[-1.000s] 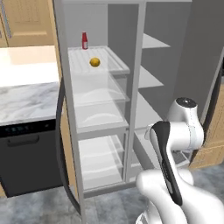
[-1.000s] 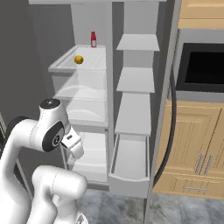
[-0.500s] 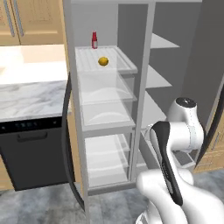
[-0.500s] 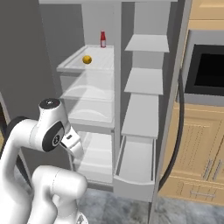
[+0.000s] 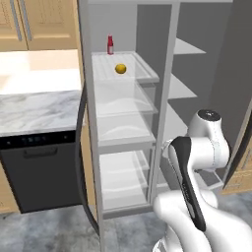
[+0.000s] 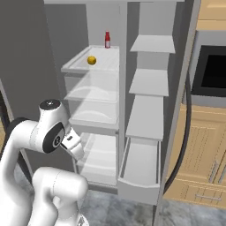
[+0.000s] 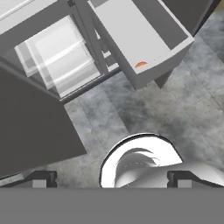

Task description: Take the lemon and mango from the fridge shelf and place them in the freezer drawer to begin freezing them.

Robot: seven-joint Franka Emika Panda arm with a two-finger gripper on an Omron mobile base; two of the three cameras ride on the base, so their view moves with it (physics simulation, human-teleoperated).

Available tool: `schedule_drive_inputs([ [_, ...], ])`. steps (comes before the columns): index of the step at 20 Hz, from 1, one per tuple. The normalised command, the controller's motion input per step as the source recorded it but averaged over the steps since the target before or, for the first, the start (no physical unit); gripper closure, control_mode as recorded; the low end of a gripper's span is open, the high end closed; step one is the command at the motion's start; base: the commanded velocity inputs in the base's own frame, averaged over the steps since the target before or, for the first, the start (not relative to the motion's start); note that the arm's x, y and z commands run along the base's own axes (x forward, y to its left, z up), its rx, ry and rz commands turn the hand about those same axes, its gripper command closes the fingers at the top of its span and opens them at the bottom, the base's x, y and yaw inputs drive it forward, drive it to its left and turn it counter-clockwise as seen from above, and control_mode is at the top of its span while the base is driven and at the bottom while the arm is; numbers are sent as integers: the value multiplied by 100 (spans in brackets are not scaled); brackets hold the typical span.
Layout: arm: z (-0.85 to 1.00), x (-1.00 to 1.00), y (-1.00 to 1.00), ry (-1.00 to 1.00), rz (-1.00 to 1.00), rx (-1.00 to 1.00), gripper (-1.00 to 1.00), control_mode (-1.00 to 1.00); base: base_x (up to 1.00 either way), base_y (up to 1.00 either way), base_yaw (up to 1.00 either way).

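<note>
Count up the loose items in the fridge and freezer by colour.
Yellow: 1, the lemon
Red: 1, the bottle
Orange: 1, the mango, only a sliver showing inside the freezer drawer
Total: 3

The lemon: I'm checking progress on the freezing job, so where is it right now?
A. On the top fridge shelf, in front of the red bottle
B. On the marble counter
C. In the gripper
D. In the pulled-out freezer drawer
A: the lemon sits on the top ribbed fridge shelf, in front of the red bottle, while the pulled-out freezer drawer shows no yellow fruit.
</note>
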Motion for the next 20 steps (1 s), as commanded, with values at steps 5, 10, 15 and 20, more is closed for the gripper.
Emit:
schedule_drive_inputs([
  [5,0,0,0,0,0,0,-100,100,11,35,0],
  [10,0,0,0,0,0,0,-100,100,32,14,2],
  [15,0,0,0,0,0,0,-100,100,39,10,3],
  [20,0,0,0,0,0,0,-100,100,37,8,3],
])
